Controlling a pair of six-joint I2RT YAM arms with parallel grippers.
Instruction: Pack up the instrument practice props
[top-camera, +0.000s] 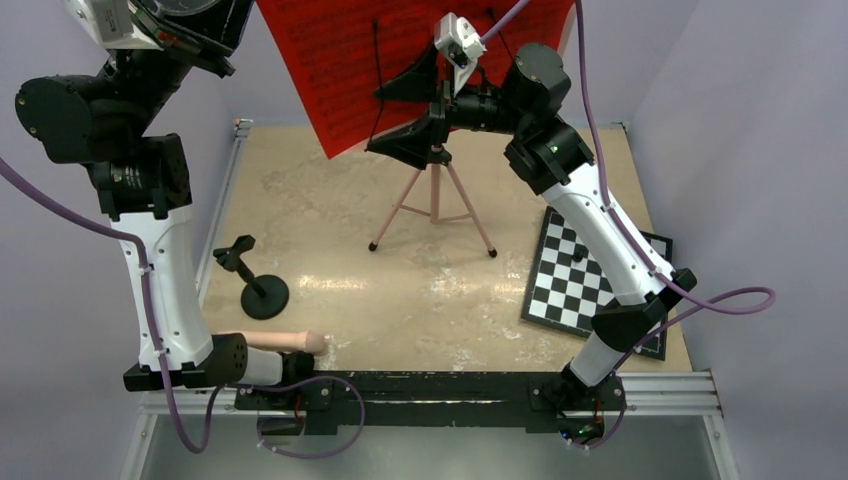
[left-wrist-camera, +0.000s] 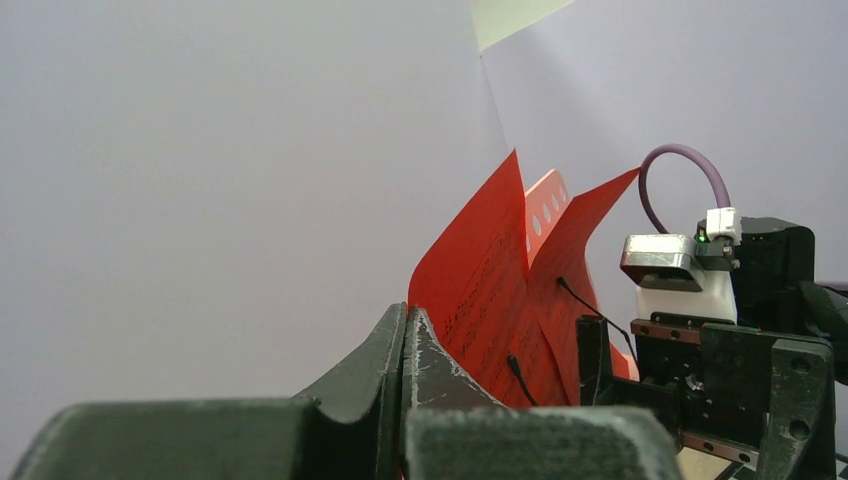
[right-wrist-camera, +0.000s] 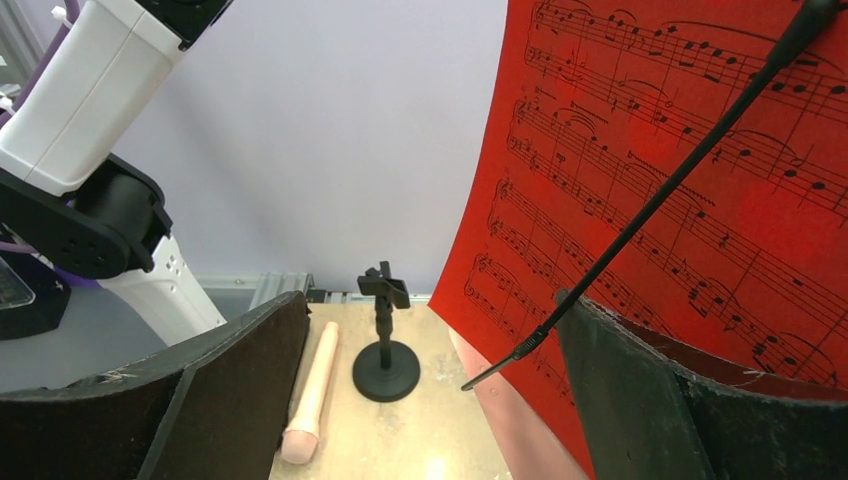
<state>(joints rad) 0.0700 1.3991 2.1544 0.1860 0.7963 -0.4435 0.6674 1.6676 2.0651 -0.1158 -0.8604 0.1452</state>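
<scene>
Red pages (top-camera: 330, 70) sit on the pink stand (top-camera: 435, 195), which is upright on its tripod at the back of the bench (top-camera: 330, 210). You're early in the job: nothing is packed, and I see no box or bag to pack into.

Left fingers (left-wrist-camera: 385, 365) are together, high up at the pages' left edge. It looks like a pinch on the sheet, so my read is the step in hand is taking pages off the stand. Right fingers (right-wrist-camera: 220, 380) are wide apart and hold nothing. They're up in front of the desk's lower part, by a black page-holding arm, with the pages' bottom edge between them.

Left to do, as I judge it: pages off, stand down, then the rod (top-camera: 288, 342) and black base (top-camera: 264, 294). Both are loose at the near left of the bench, near each other but not joined.

Count:
- stand: one
- pages: at least two (left wrist view shows a red leaf on each side of the perforated desk)
- rod: one, lying flat
- black base with clip: one, upright
- checkerboard (top-camera: 585, 275): one, not yours to pack
- mic: can't find one
</scene>
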